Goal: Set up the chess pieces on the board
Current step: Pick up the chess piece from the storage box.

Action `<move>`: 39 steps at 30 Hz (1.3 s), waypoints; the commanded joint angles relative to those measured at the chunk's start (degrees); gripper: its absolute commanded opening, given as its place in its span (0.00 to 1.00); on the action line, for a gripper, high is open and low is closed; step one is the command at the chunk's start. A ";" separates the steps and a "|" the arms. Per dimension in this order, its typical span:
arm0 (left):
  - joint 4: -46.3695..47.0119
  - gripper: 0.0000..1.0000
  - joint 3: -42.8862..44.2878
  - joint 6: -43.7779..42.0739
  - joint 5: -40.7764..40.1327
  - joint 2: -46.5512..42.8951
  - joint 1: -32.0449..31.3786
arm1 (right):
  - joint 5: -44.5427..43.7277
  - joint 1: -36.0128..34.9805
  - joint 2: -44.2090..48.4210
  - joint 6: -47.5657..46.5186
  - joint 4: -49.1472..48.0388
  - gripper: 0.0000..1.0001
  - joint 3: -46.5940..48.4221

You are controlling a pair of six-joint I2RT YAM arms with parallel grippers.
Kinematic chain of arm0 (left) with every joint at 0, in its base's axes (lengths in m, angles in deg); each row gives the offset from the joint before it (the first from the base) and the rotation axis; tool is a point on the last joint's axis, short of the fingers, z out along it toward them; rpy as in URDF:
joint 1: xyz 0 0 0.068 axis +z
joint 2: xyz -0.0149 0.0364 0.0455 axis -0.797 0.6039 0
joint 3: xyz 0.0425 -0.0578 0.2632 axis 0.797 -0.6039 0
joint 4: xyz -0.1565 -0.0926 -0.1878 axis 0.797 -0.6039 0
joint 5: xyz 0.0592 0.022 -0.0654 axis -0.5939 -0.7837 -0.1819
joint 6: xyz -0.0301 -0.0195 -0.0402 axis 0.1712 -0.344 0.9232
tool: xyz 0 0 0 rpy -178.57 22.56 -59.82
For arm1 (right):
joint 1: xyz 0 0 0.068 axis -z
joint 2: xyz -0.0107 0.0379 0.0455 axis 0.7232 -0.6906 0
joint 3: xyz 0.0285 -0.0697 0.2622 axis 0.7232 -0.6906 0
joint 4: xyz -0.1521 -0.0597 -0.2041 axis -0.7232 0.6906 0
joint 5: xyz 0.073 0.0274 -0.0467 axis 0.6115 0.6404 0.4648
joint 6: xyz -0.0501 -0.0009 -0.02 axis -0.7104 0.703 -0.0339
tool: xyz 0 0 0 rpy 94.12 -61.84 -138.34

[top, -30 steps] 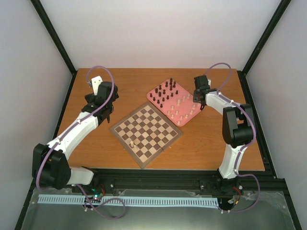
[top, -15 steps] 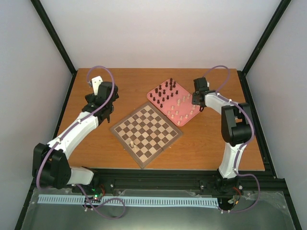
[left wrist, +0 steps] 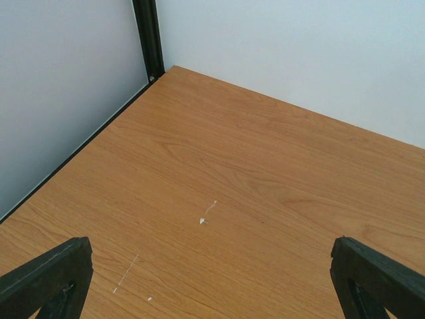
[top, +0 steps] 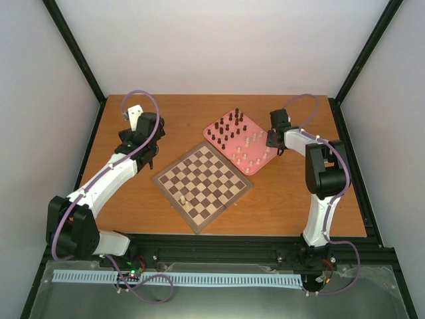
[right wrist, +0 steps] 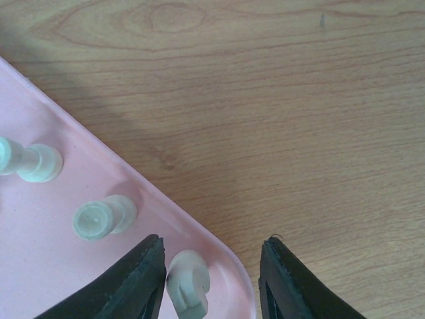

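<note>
- The right claw (right wrist: 212, 282) is open, low over the right corner of the pink tray (right wrist: 46, 266). A cream piece (right wrist: 188, 284) stands between its fingers, just beside one of them.
- The left claw (left wrist: 212, 282) is spread wide and grips nothing, above bare desk (left wrist: 232, 166) toward the far left corner.
- The board (top: 202, 179) lies mid-desk, turned cornerwise. A lone cream pawn (top: 182, 198) stands by its near-left edge.
- On the tray, toward the far right corner, dark pieces (top: 229, 129) fill the far half and cream pieces (top: 249, 151) the nearer half.
</note>
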State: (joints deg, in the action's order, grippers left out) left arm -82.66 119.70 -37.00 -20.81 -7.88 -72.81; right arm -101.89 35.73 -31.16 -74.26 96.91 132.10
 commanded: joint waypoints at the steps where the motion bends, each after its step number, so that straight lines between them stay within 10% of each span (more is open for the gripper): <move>1: -0.23 1.00 2.46 -1.20 -1.20 0.25 0.30 | 1.87 0.48 -1.14 0.29 -0.80 0.40 0.11; 18: -0.44 1.00 2.76 -1.29 -1.32 0.75 0.23 | 4.45 0.48 2.50 0.58 -2.83 0.03 -2.16; 31: -0.81 1.00 2.94 -1.11 -1.28 0.49 0.28 | -3.42 -8.53 17.62 -1.61 -4.84 0.03 -7.09; 39: -0.93 1.00 2.72 -0.93 -0.80 -0.36 0.28 | 7.38 -20.50 18.37 -6.53 -4.37 0.03 -3.89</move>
State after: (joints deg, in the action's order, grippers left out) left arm -82.93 119.83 -37.02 -21.32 -7.66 -72.81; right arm -101.28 19.78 -12.69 -77.41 92.67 125.61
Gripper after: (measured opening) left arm 0.997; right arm 0.114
